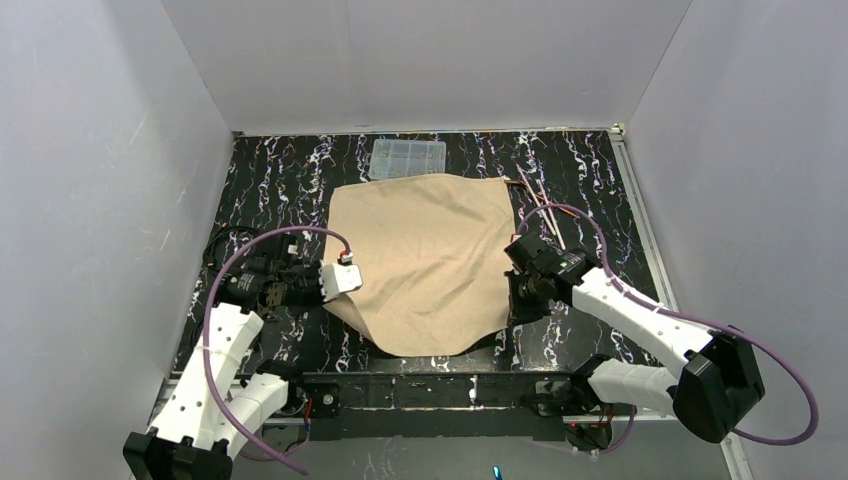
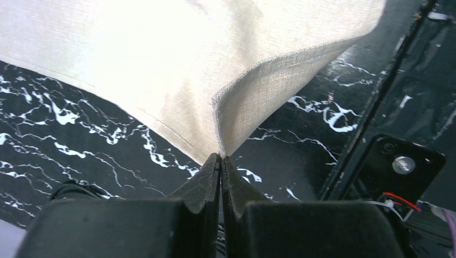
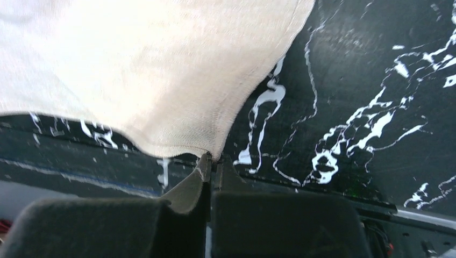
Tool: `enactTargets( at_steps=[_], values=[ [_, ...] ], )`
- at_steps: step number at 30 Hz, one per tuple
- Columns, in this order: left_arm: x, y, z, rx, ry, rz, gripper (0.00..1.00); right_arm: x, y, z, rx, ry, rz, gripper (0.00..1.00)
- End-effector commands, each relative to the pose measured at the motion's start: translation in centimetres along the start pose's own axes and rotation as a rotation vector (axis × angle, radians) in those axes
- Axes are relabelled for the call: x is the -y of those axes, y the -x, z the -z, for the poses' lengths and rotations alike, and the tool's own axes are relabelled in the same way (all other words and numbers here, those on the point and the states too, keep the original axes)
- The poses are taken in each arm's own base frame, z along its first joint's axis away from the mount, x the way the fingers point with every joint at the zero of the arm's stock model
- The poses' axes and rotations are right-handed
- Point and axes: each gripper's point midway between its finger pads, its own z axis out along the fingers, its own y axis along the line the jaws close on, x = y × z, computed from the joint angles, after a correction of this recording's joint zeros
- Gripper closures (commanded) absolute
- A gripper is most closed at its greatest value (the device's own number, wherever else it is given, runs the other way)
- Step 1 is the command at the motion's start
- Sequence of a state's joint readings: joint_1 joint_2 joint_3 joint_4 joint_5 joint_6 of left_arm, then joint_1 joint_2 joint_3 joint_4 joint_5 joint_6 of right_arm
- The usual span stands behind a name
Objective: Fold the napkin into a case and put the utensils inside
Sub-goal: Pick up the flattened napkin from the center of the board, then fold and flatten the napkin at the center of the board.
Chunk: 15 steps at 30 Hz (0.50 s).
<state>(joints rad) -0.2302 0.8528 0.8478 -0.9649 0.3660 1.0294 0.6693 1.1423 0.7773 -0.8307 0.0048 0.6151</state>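
Left gripper (image 2: 220, 160): jaws pressed together with no gap, pinching a corner of the napkin (image 2: 188, 64). The cloth rises from the tips in a raised fold, its hemmed edge curling upward.

Right gripper (image 3: 211, 161): jaws likewise closed tight, with the napkin's (image 3: 134, 70) hemmed corner caught at the tips. The cloth fans away from them, lifted clear of the marbled tabletop (image 3: 376, 80).

Top view: the left gripper (image 1: 340, 280) holds the napkin's (image 1: 425, 260) near left corner and the right gripper (image 1: 515, 295) its near right corner. The napkin is one beige-tan sheet, spread open and unfolded, roughly square. Its near edge sags in a curve between the two grips, and soft creases run across the middle.

The utensils (image 1: 533, 198) lie on the tabletop (image 1: 270, 190) just off the napkin's far right corner. They show only as thin slanted lines, too small to tell apart. A clear plastic compartment box (image 1: 408, 158) sits at the napkin's far edge; whether the cloth overlaps it cannot be told. Both wrist views crop most of the napkin.
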Motion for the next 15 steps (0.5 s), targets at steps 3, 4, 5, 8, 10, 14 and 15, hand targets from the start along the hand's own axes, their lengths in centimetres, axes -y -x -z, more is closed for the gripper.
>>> enactTargets(
  at_steps=[3,4,5,8,10,14,15],
  values=[
    [5.7,-1.4,2.2,-0.013,-0.142,-0.026,1.00,-0.2,-4.5,2.7,-0.109,-0.067,0.160,0.99],
    [6.6,-1.7,2.7,-0.017,-0.159,-0.035,1.00,-0.4,-5.0,2.9,-0.117,-0.072,0.172,0.99],
    [7.5,-2.0,3.2,-0.022,-0.182,-0.047,1.00,-0.6,-5.3,3.2,-0.118,-0.078,0.182,0.99],
    [8.0,-1.8,4.6,-0.012,-0.145,-0.063,1.00,-1.6,-5.6,4.4,-0.127,-0.084,0.226,0.99],
    [7.9,-1.6,5.5,-0.013,-0.116,-0.069,1.00,-2.1,-5.2,5.4,-0.118,-0.085,0.244,0.99],
    [7.8,-2.7,5.7,-0.064,-0.101,-0.090,1.00,-2.7,-4.3,6.9,-0.089,-0.075,0.246,0.99],
    [7.3,-3.2,5.1,-0.076,-0.078,-0.092,1.00,-2.8,-4.2,6.9,-0.082,-0.074,0.246,0.99]
  ],
)
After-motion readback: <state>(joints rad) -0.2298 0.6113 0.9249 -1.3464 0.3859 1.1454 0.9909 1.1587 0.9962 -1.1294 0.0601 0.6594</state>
